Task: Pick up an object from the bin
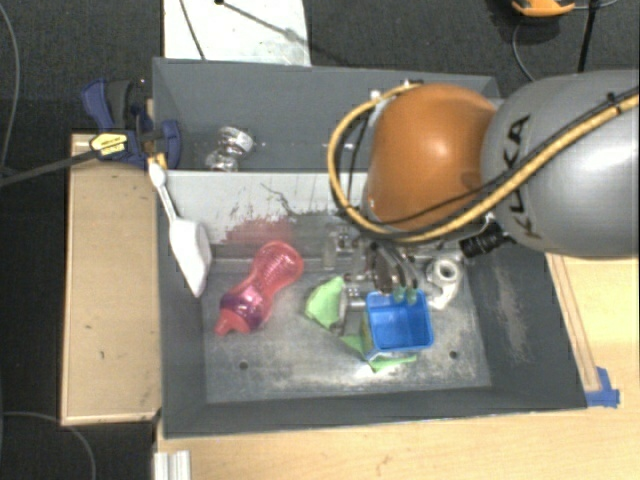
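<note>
My tool (392, 286) hangs over the blue tub (400, 326) near the bin's (280, 366) front edge; clenched or released, I cannot tell. Tub: probably light, stiff; grip one wall.

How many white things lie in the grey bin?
2: a white spoon leaning at the left wall, and a small white round piece above and right of the blue box. The arm may hide others.

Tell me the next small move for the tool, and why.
Probably lower the tool a little toward the blue box. It sits just over that box's back rim, and a green piece crowds the box's left side, so a straight descent seems safer than a sideways shift.
</note>
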Robot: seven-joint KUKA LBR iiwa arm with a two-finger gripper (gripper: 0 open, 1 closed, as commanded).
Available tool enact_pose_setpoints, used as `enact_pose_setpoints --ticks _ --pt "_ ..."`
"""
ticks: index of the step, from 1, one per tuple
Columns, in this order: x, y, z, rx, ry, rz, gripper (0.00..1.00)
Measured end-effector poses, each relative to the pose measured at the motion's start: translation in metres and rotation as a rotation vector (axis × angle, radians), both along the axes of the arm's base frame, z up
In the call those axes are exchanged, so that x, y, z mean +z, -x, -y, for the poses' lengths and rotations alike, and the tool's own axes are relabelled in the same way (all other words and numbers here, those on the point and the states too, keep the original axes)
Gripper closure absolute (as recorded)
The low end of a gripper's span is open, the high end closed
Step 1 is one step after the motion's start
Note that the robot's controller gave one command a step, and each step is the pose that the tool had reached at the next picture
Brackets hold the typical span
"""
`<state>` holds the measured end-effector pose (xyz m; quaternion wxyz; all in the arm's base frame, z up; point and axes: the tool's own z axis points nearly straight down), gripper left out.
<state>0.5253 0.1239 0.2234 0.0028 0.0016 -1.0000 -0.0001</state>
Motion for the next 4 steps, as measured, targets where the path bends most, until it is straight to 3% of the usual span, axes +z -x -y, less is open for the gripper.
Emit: enact_pose_setpoints --ticks 1,2,3,4 --pt "0.005 -0.001 0.001 -0.004 -0.001 0.008 0.0" --pt "-0.078 -0.01 0.036 -0.05 -0.002 0.012 0.0" --pt "-0.158 -0.01 0.072 -0.058 0.002 0.0 0.0" --pt "-0.153 -0.046 0.137 0.058 -0.001 0.008 0.0"
